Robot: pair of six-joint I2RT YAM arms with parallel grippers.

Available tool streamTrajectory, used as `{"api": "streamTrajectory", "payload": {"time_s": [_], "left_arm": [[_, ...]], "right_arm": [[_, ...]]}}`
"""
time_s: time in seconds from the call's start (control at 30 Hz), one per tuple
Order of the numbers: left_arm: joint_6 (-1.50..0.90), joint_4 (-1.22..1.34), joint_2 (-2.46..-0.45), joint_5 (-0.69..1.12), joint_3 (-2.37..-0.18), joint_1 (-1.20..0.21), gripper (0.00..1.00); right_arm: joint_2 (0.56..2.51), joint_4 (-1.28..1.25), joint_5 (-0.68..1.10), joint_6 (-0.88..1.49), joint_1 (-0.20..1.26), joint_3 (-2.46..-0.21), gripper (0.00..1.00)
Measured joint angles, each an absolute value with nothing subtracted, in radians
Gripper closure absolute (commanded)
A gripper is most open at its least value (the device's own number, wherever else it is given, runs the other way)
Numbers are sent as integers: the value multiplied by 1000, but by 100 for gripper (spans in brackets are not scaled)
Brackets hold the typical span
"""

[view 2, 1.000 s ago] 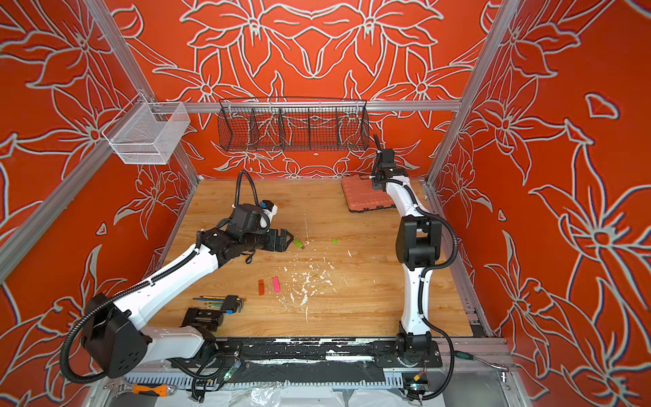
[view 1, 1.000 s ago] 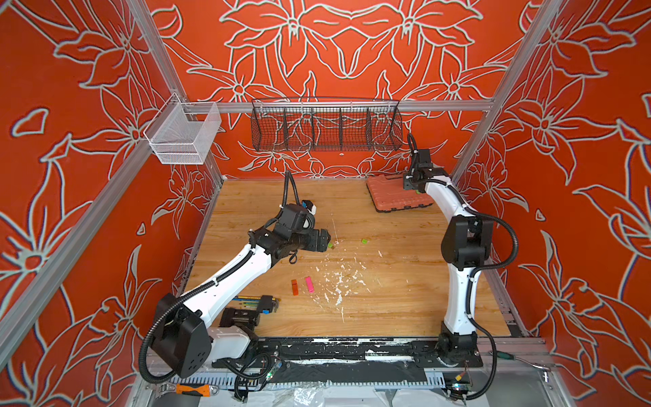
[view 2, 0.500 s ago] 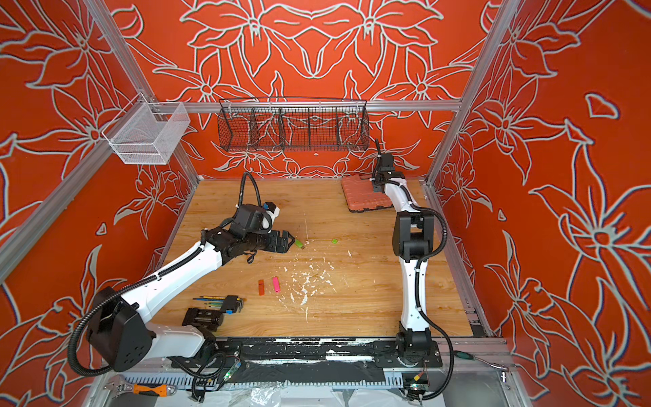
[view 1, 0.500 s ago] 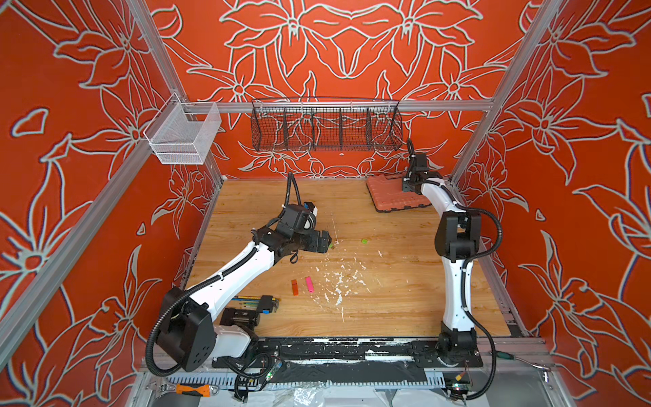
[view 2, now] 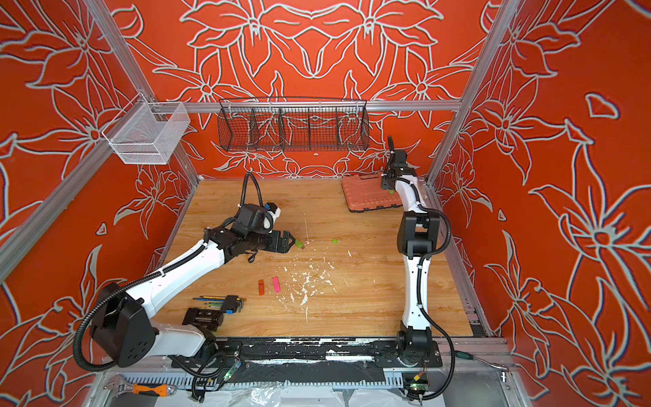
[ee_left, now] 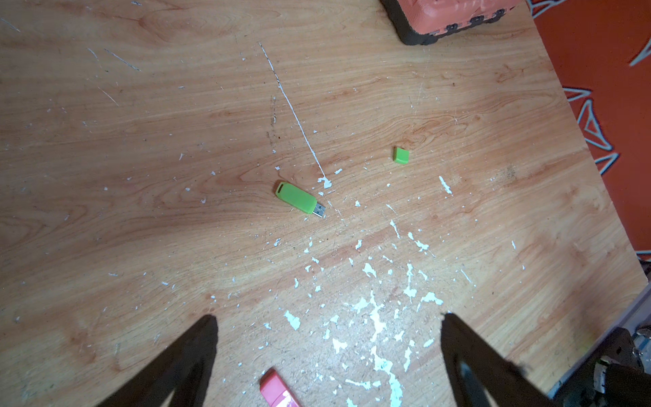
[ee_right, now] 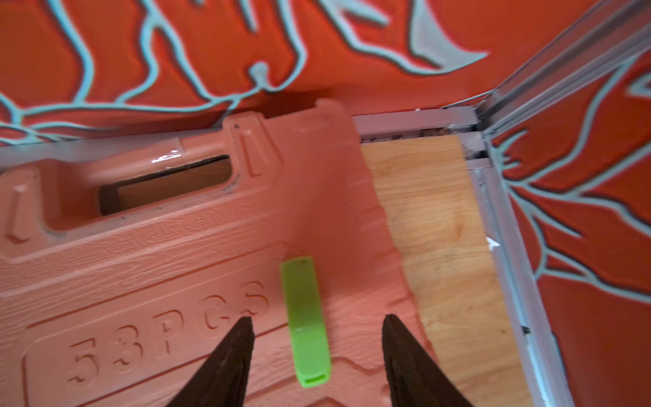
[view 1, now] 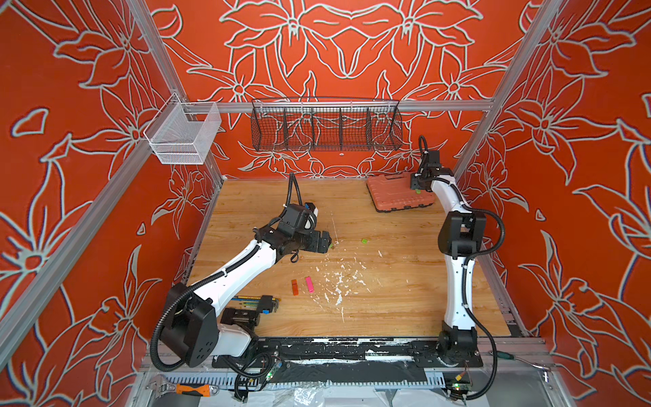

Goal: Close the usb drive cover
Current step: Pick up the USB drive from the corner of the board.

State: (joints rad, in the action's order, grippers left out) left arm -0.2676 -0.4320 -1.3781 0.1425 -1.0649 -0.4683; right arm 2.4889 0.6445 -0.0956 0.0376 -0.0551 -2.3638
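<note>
— Where is your left arm right now?
— Stretched out low from its base at the near left, forearm reaching toward the middle of the tabletop. My left pincer points steeply downward, jaws spread wide. In the wrist view its two black fingers stand far apart.
— And the right arm?
— It rises almost upright from its base at the near right, elbow high, forearm leaning away into the far right corner. My right pincer points down there, jaws parted but narrower than the left. Its fingers do not meet.
</note>
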Motion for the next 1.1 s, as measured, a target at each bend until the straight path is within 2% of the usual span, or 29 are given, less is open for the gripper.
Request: {"api": "streamTrajectory", "payload": {"time_s": [0.2, 0.3, 0.6, 0.7, 0.83, 1.1], "left_arm": [[-262, -432, -1378, 143, -1068, -466, 3], [-260, -433, -1378, 143, -1068, -465, 3], [-250, -433, -1378, 141, -1068, -463, 3], [-247, -433, -1378, 135, -1068, -461, 3], [-243, -433, -1375, 126, -1068, -456, 3], [-235, -433, -1345, 109, -1068, -443, 2]], "right_arm": [[2531, 673, -77, 41, -50, -2378, 45], [2531, 677, -77, 48, -51, -2381, 53], [2532, 677, -70, 62, -51, -2380, 83], [2523, 661, -71, 60, -51, -2358, 88], [2445, 604, -92, 62, -35, -2218, 90], [2077, 503, -143, 116, 83, -1667, 93]]}}
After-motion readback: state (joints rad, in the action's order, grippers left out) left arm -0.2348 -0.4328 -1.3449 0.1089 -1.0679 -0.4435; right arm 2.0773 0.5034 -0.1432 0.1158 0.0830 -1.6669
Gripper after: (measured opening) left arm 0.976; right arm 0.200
